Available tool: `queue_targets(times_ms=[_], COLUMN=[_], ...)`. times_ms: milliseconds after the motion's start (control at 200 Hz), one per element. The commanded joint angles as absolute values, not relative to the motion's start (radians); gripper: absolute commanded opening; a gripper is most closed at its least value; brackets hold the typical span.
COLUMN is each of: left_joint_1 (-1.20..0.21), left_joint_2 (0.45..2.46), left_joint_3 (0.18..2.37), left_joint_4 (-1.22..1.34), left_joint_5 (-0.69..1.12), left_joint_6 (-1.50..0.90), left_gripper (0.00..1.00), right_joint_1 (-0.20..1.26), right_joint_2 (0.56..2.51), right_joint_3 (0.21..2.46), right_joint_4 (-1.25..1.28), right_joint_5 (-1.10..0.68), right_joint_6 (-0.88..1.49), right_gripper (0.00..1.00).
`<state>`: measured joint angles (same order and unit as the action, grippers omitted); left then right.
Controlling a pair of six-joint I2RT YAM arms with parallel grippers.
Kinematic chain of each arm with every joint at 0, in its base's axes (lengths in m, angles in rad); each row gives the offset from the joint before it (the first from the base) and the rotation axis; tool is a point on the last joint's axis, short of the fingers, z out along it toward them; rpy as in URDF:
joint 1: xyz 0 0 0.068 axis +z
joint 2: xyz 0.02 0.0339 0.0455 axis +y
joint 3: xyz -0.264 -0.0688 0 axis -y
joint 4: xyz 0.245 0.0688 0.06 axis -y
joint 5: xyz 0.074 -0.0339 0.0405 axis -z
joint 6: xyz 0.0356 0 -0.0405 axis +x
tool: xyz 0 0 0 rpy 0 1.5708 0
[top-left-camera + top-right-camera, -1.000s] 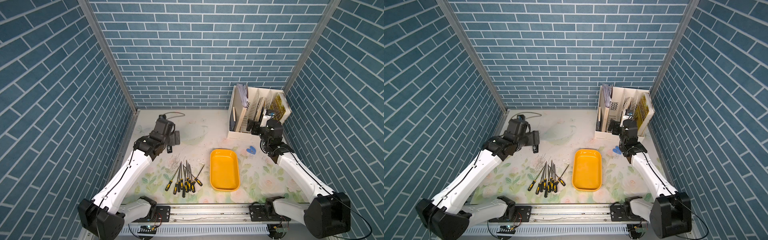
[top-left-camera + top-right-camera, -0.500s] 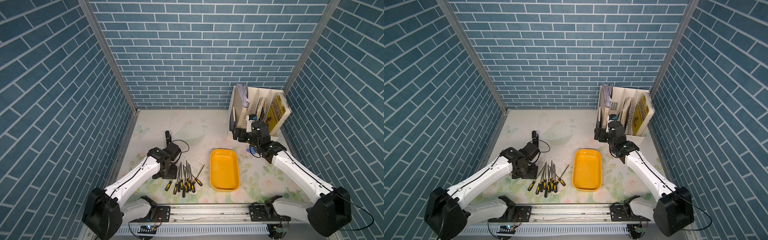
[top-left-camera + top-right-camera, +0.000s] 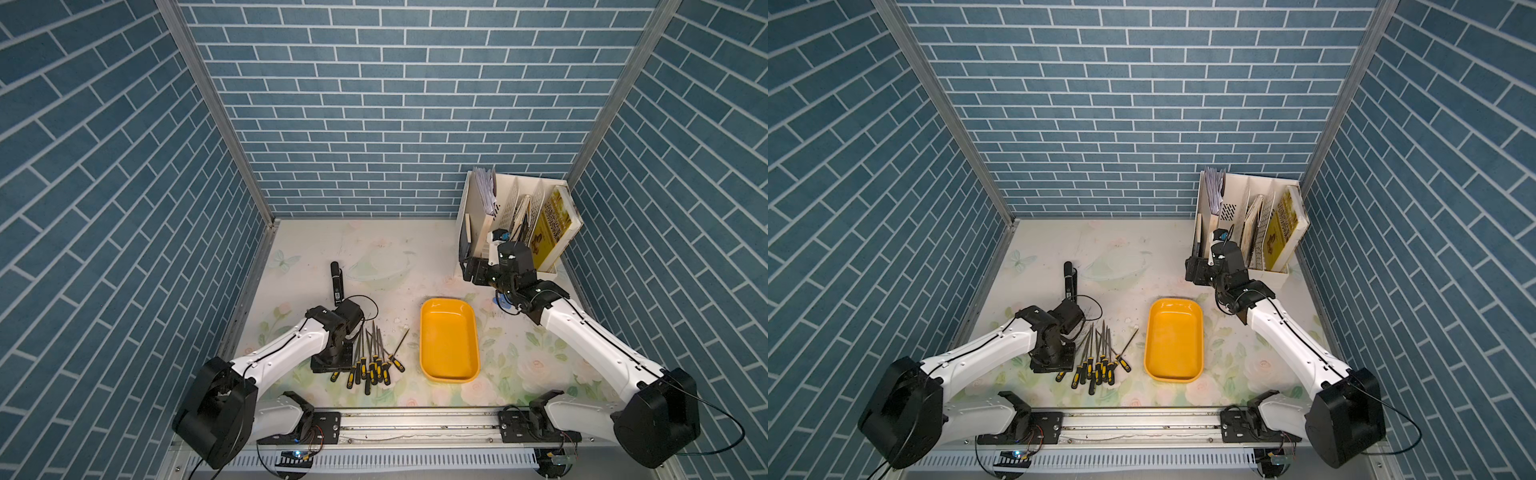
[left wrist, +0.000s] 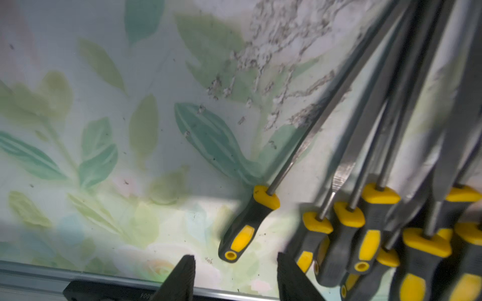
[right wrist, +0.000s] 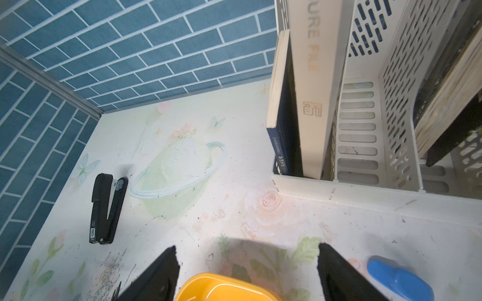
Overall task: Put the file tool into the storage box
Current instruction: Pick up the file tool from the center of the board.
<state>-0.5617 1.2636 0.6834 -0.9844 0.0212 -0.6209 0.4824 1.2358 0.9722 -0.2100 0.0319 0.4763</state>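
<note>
Here, the files [image 3: 370, 359] are shown lying in a loose fan on the table [image 3: 374, 249], with handles gathered at the near end and blades spreading toward the far side. None is yet in the box [image 3: 449, 345], which is set empty just to their right and apart from them. Its long axis runs roughly parallel to theirs, presumably so that a file can be carried across with little turning. The left gripper [image 4: 234, 256] is lowered at the left edge of the fan, its fingers [image 4: 182, 276] spread part-way with nothing between them. The handle of the leftmost file [image 4: 247, 224] is seen just ahead of the gap. That file is judged the target, being set slightly apart from its neighbours. The right gripper [image 5: 247, 246] is held off the table past the far end of the box, near the rack [image 5: 365, 187]. Its fingers [image 5: 339, 273] are wide apart and empty, apparently placed clear of the path.
</note>
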Motion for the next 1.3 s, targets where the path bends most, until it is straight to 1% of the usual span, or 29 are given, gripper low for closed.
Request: queue_targets(times_ms=[0, 160, 315, 440, 585, 800, 905, 1180, 1220, 1295], left_joint_1=[-0.568, -0.568, -0.568, -0.568, -0.568, -0.568, -0.577, -0.592, -0.593, -0.592], left_joint_2=[1.285, 1.334, 1.351, 1.368, 1.376, 1.376, 1.362, 1.321, 1.315, 1.290], left_joint_3=[0.676, 0.670, 0.667, 0.666, 0.663, 0.660, 0.650, 0.646, 0.647, 0.649], left_joint_4=[-0.939, -0.906, -0.897, -0.891, -0.889, -0.888, -0.879, -0.874, -0.876, -0.876], left_joint_5=[0.023, 0.026, 0.029, 0.028, 0.033, 0.033, 0.044, 0.041, 0.041, 0.041], left_joint_6=[-0.640, -0.638, -0.635, -0.638, -0.635, -0.639, -0.647, -0.655, -0.654, -0.654], left_gripper=[0.55, 0.55, 0.52, 0.45, 0.32, 0.22, 0.19, 0.04, 0.00, 0.00], right_joint_1=[0.494, 0.498, 0.502, 0.504, 0.511, 0.515, 0.517, 0.523, 0.525, 0.525], right_joint_2=[1.245, 1.249, 1.246, 1.248, 1.261, 1.269, 1.267, 1.263, 1.258, 1.247], right_joint_3=[0.982, 0.981, 0.981, 0.979, 0.979, 0.976, 0.975, 0.969, 0.970, 0.970], right_joint_4=[-0.221, -0.221, -0.221, -0.212, -0.205, -0.213, -0.217, -0.226, -0.230, -0.238], right_joint_5=[0.025, 0.024, 0.026, 0.021, 0.016, 0.010, 0.008, 0.004, 0.005, 0.007], right_joint_6=[0.508, 0.508, 0.505, 0.508, 0.508, 0.503, 0.500, 0.506, 0.507, 0.507], right_gripper=[0.85, 0.84, 0.83, 0.82, 0.80, 0.79, 0.79, 0.76, 0.76, 0.75])
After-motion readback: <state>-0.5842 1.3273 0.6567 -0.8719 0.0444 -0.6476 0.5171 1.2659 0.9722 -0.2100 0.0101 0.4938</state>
